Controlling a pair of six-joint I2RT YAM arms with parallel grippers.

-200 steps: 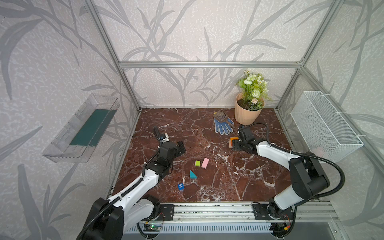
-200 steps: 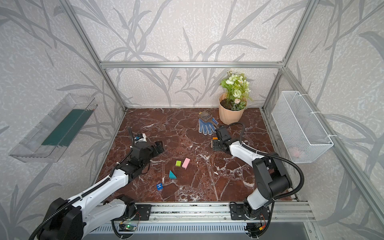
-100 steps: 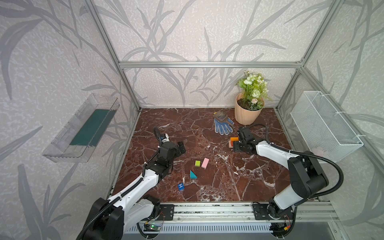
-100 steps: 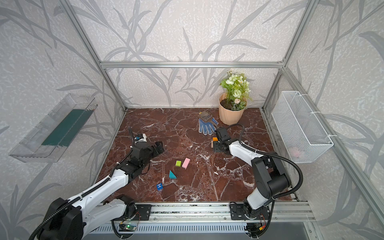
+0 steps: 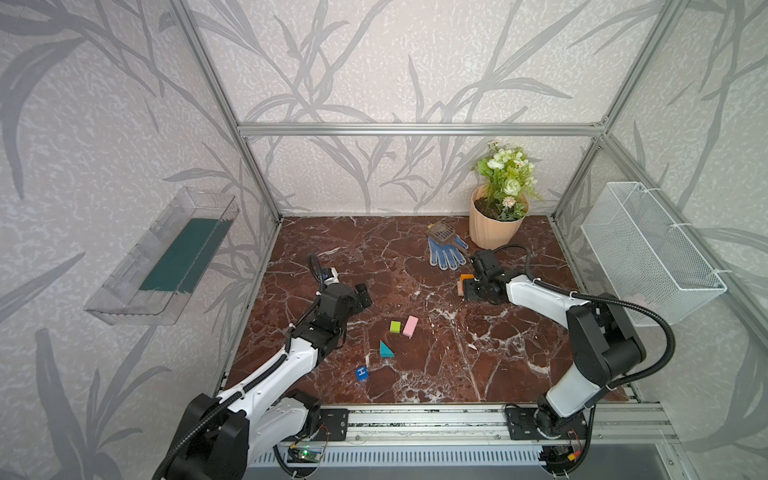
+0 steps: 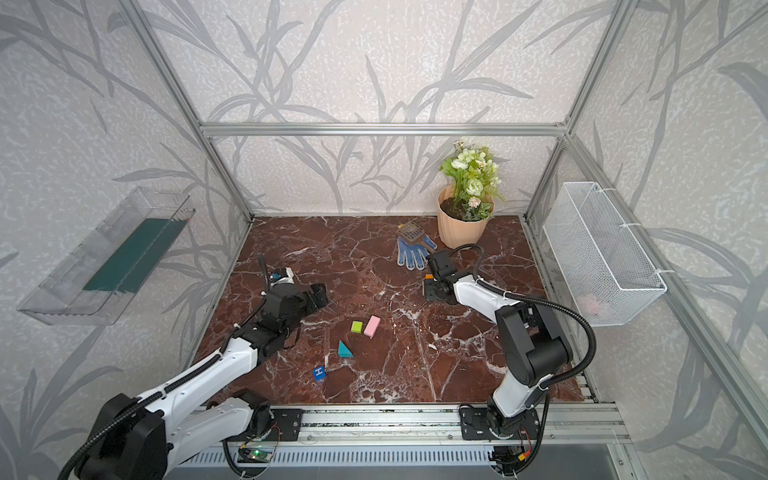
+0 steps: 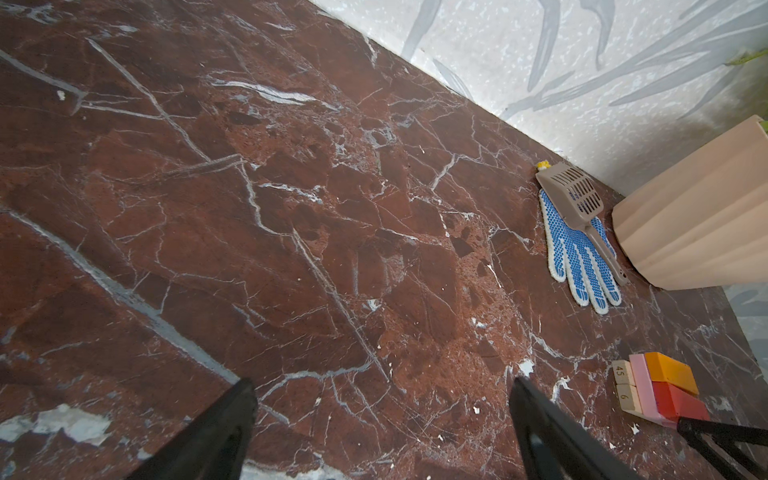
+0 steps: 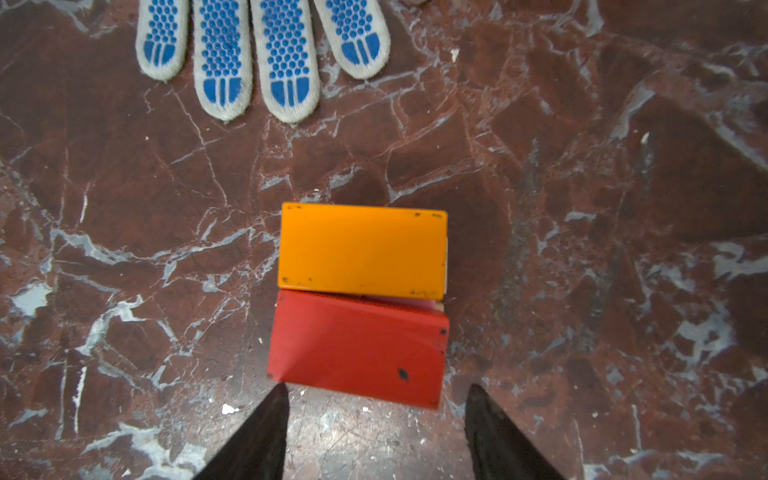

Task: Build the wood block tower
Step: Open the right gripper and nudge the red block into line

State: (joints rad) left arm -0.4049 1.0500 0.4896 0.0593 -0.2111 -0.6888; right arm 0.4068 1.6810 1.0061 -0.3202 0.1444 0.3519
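Just beyond right tool (image 8: 377, 395), red block (image 8: 357, 345), touching orange block (image 8: 361, 249)

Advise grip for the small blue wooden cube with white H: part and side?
Best bet: pinch the blue H cube across two opposite side faces, straight down from above. It sits flat, H up, clear of the teal wedge, so all sides are free; square the jaws to its skew.
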